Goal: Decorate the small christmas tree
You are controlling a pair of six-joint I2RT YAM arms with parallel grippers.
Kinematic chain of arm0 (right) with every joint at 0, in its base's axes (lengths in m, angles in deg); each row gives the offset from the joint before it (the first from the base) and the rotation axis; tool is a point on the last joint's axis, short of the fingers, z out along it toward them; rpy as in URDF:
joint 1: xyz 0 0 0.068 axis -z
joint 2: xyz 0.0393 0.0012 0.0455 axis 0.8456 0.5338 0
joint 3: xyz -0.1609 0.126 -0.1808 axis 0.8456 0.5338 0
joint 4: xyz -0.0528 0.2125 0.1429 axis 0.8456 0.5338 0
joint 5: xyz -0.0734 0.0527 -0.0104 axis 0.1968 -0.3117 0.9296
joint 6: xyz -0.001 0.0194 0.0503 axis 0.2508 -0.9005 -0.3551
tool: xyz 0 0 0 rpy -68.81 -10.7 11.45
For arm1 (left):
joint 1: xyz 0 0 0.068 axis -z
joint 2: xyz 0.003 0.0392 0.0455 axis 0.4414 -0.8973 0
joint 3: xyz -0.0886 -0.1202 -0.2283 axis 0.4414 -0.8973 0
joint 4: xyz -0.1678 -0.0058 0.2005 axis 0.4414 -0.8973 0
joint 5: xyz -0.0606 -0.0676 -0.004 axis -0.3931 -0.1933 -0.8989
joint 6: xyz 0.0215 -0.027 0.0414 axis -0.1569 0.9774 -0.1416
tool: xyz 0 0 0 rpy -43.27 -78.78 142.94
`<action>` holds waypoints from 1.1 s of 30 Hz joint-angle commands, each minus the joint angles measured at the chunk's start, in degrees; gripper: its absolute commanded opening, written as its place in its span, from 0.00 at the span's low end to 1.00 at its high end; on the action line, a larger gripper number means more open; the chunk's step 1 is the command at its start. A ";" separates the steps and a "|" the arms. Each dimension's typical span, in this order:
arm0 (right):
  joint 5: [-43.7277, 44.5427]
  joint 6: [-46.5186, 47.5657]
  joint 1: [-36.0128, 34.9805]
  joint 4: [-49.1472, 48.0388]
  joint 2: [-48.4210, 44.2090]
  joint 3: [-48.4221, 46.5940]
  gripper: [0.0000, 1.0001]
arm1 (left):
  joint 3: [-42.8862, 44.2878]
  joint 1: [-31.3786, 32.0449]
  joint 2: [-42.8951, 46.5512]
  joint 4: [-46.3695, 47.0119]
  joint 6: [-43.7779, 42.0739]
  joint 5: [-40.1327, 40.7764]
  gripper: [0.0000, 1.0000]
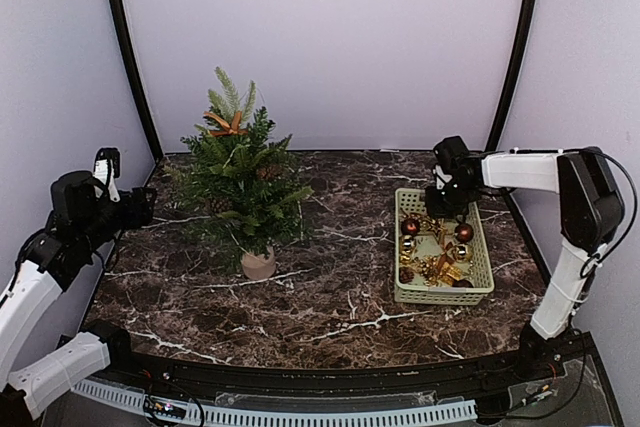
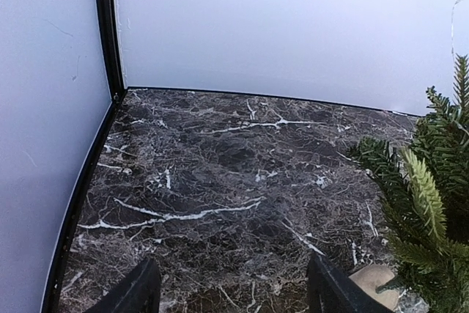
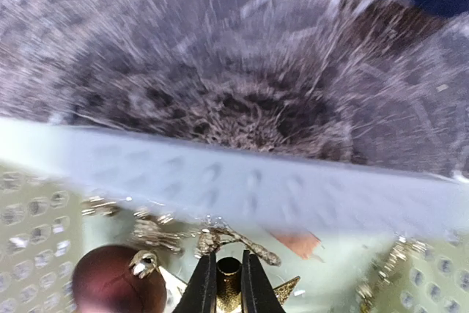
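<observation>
The small christmas tree [image 1: 245, 182] stands in a beige pot [image 1: 258, 265] left of centre on the marble table, with an orange bow near its top. Its branches [image 2: 432, 203] and pot [image 2: 374, 280] fill the right edge of the left wrist view. My left gripper [image 1: 150, 205] [image 2: 234, 287] hovers open at the far left, nothing between its fingers. My right gripper [image 1: 440, 209] [image 3: 228, 258] reaches into the green basket [image 1: 440, 297], shut on the gold tube of a star ornament [image 3: 229, 280]. A brown ball [image 3: 110, 284] lies just left of it.
The basket holds brown balls [image 1: 410, 227] and several gold ornaments [image 1: 440, 267]. Its pale rim [image 3: 220, 174] crosses the right wrist view, which is blurred. Black frame posts and white walls close in the table at the back and sides.
</observation>
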 commanded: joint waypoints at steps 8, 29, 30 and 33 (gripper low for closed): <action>0.68 -1.01 0.28 3.23 -13.70 -0.01 0.09 | 3.21 -0.27 3.07 -2.30 -2.64 -0.09 0.71; -0.99 -4.11 -2.81 2.96 -26.09 7.74 0.10 | 17.56 -0.18 -1.30 -4.72 1.84 -27.57 0.66; -0.47 -4.57 -2.81 1.91 -25.51 9.14 0.09 | 17.26 -0.18 -1.21 -4.95 1.62 -27.28 0.66; 0.91 -5.36 -2.80 -0.86 -22.53 11.56 0.09 | 16.28 -0.18 -0.85 -6.24 1.40 -26.96 0.66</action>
